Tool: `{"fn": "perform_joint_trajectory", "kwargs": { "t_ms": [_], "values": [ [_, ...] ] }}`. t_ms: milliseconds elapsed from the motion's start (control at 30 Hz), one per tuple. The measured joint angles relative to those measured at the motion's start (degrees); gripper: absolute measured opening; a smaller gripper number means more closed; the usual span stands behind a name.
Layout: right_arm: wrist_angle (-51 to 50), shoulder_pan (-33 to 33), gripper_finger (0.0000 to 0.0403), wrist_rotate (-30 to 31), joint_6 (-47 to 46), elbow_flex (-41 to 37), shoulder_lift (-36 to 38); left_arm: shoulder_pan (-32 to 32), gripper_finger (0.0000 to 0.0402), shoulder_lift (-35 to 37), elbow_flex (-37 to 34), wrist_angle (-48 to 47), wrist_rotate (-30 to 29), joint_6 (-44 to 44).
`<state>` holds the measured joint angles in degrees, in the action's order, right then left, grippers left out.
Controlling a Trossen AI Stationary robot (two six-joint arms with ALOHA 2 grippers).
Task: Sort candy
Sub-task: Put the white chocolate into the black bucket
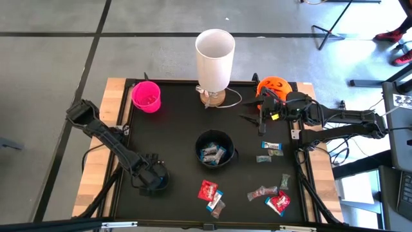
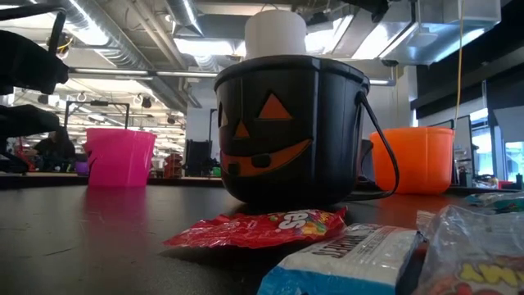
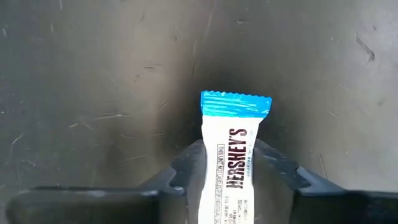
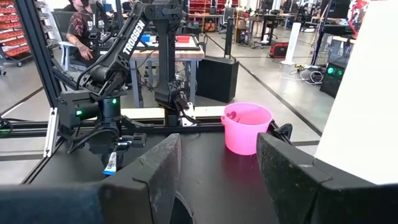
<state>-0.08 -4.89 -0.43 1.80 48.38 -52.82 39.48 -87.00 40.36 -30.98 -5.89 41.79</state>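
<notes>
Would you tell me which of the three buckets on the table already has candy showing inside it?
The black pumpkin bucket in the middle: blue-and-white bars lie inside. The pink bucket and orange bucket show none.

Open mat left of black pumpkin bucket; candy clutters front right; white cylinder blocks back centre.
</notes>
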Motion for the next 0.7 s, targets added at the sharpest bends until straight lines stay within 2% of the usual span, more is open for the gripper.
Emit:
{"fn": "perform_joint_trajectory", "kwargs": {
  "t_ms": [133,367,567,700],
  "values": [
    [0.13,0.00,0.0209,0.00,0.00,0.00,0.00,-1.14,0.0089,-0.04,1.05,-0.50,0.20,1.08],
    [1.13,0.00,0.0209,0.02,0.00,0.00,0.00,-5.79,0.0082,3.68,4.67,0.33,-5.39,-4.99],
    [1.68,0.00,0.0209,0.02,0.00,0.00,0.01,-9.30,0.0081,11.84,6.38,1.05,-15.01,-11.10],
    [1.75,0.00,0.0209,0.02,0.00,0.00,0.00,-11.09,0.0081,17.95,6.40,6.61,-22.60,-15.91]
  ]
}}
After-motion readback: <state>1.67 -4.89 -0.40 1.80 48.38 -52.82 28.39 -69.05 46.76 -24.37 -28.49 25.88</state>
